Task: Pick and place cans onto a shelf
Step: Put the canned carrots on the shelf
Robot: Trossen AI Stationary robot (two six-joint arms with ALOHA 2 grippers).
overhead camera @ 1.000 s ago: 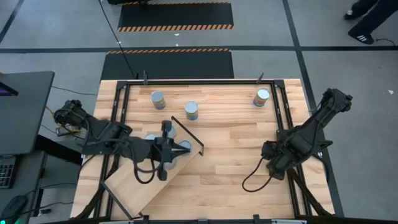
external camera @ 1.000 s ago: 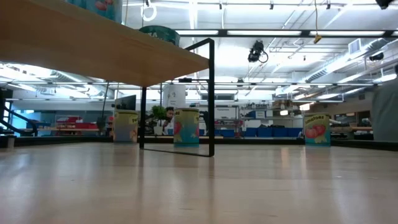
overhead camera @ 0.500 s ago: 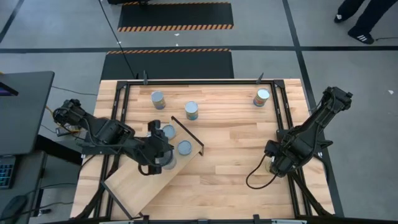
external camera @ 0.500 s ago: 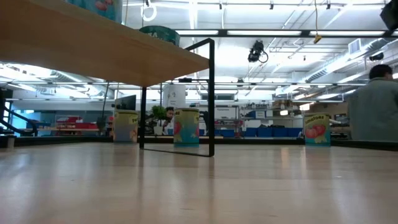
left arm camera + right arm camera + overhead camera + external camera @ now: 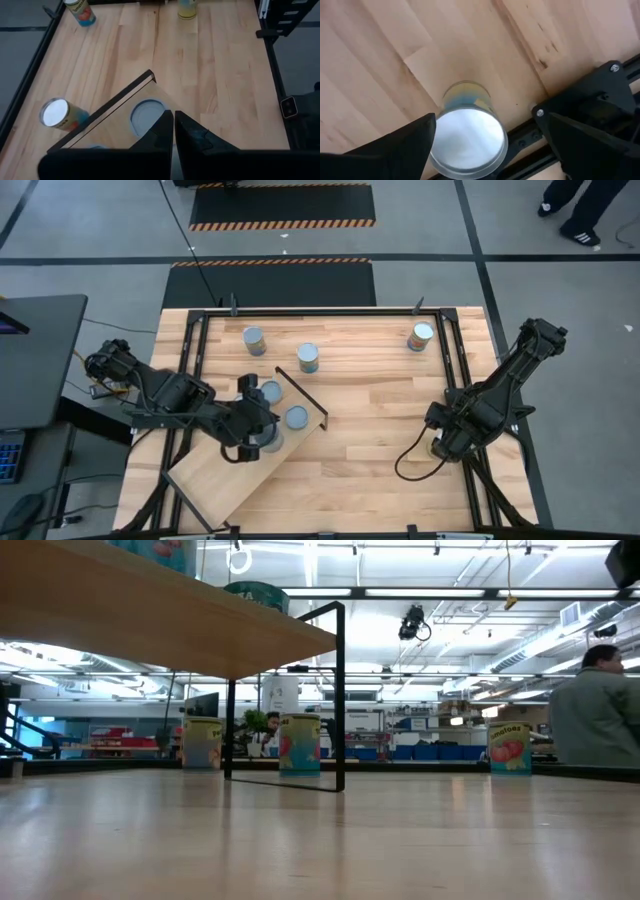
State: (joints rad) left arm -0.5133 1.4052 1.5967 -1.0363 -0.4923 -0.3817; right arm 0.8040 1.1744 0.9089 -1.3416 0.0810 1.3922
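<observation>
Running diagonally across the tabletop (image 5: pixel 380 430), shelf (image 5: pixel 215 480).

Overhead view straight down, low view level across the tabletop (image 5: pixel 400 840) (shared), wrist views close.

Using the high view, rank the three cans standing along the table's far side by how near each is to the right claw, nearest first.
1. The far-right can, up the table from the right claw.
2. The middle can, just beyond the shelf's far end.
3. The far-left can, farthest across the table.
</observation>
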